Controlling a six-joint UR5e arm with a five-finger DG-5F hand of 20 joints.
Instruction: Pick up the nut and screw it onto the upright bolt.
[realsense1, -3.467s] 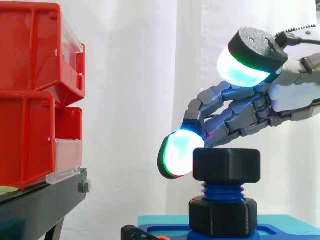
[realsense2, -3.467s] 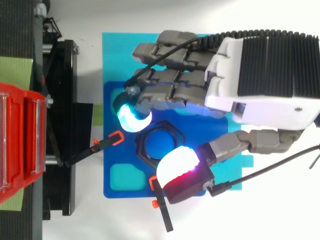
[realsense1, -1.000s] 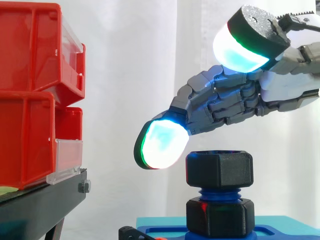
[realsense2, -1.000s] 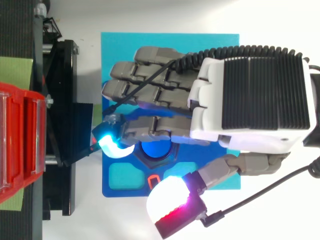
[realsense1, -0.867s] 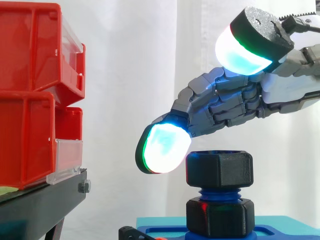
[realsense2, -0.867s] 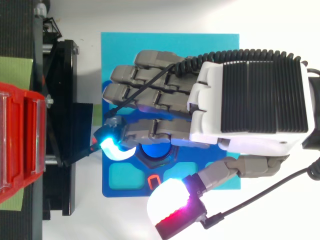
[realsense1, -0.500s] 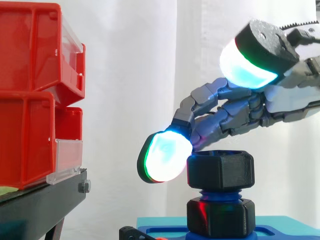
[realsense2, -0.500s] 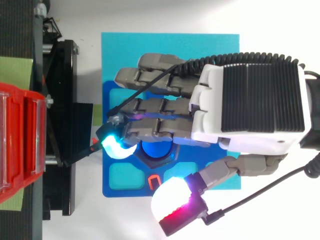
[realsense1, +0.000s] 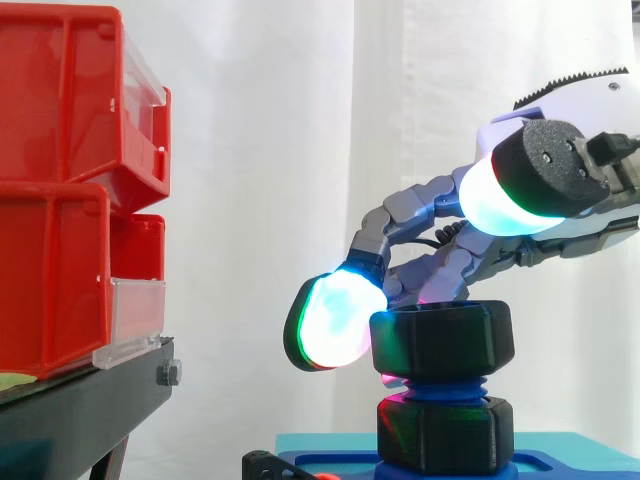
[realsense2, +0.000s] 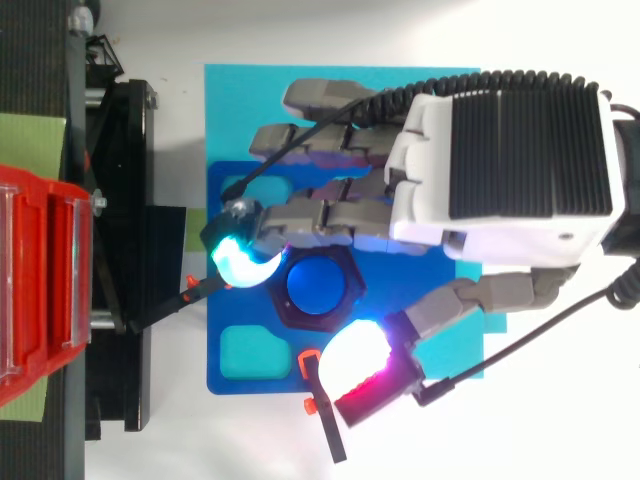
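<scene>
A black hex nut (realsense1: 442, 340) sits threaded on the upright blue bolt (realsense1: 440, 385), above a second black nut (realsense1: 445, 432) at the bolt's foot. From above, the nut (realsense2: 300, 318) rings the bolt's blue top (realsense2: 316, 284). My hand (realsense2: 520, 170) reaches in from the right with its fingers bent down over the far side of the nut. One glowing fingertip (realsense1: 330, 322) rests against the nut's left side. The thumb pad (realsense1: 510, 195) hovers above and in front of the nut, apart from it.
The bolt stands in a dark blue tray (realsense2: 230, 370) on a cyan plate (realsense2: 240, 100). Red bins (realsense1: 70, 180) on a black stand (realsense1: 80, 410) rise at the left. Two orange-tipped black clamps (realsense2: 205, 288) (realsense2: 318, 410) hold the tray's left and front edges.
The hand has come down. The thumb has dropped closer to the nut, and the fingertip now presses the nut's left side.
</scene>
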